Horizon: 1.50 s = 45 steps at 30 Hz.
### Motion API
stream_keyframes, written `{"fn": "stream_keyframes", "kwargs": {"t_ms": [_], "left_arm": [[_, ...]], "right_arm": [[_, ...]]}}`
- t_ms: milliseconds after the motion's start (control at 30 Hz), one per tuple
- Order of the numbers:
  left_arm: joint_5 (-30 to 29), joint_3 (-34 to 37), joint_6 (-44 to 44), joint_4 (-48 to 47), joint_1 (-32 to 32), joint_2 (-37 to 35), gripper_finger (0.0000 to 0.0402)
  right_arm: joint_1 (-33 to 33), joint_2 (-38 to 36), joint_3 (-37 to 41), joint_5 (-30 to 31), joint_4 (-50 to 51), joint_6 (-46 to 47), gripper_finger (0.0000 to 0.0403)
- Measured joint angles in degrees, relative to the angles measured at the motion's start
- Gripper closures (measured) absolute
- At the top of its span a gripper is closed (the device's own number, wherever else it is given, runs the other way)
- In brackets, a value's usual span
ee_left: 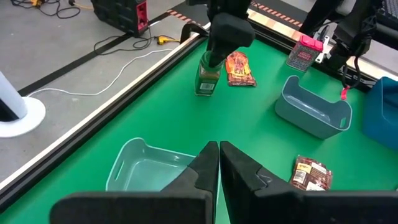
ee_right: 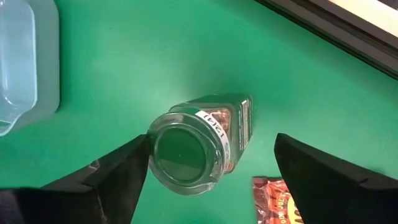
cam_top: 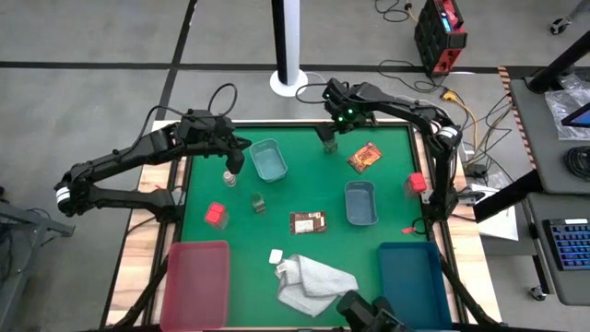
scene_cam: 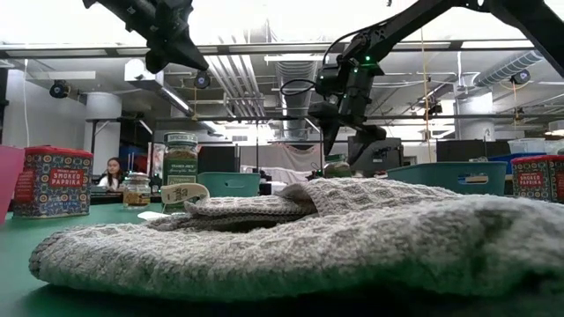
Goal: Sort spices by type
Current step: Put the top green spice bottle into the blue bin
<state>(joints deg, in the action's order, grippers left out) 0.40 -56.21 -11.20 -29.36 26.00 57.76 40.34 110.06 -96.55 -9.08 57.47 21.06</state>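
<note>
My right gripper (ee_right: 211,144) is open above a greenish jar (ee_right: 199,149) that stands on its base near the table's far edge (cam_top: 327,143). One finger is on each side of its green lid and I see no touch. My left gripper (ee_left: 217,163) is shut and raised over the mat (cam_top: 236,157), between a clear jar (cam_top: 229,178) and a pale tray (cam_top: 268,159). A second greenish jar (cam_top: 259,202), two red blocks (cam_top: 216,214) (cam_top: 417,183), a red-orange packet (cam_top: 364,157) and a brown packet (cam_top: 308,221) sit on the green mat.
A second pale tray (cam_top: 360,203) sits right of centre. A pink bin (cam_top: 195,277) and a blue bin (cam_top: 415,272) stand at the near corners. A white cloth (cam_top: 309,281) lies bunched between them. In the low view, a person (scene_cam: 113,173) shows beyond the table.
</note>
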Motion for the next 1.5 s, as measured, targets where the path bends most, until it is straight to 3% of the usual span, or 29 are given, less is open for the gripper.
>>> {"fn": "stream_keyframes", "kwargs": {"t_ms": [533,1167,1500], "left_arm": [[0.0,0.0,0.0,0.07,0.0,0.02,0.0402],[0.02,0.0,-0.02,0.11,0.0,0.02,0.0402],[0.02,0.0,-0.04,0.26,0.05,0.04,0.0402]], "right_arm": [[2.01,-2.05,0.28,2.65,-0.24,-1.57,0.0109],[3.25,-2.58,0.19,1.81,-0.63,-1.16,0.0111],[2.27,-2.78,-5.2,1.34,0.42,0.2,0.0116]]}}
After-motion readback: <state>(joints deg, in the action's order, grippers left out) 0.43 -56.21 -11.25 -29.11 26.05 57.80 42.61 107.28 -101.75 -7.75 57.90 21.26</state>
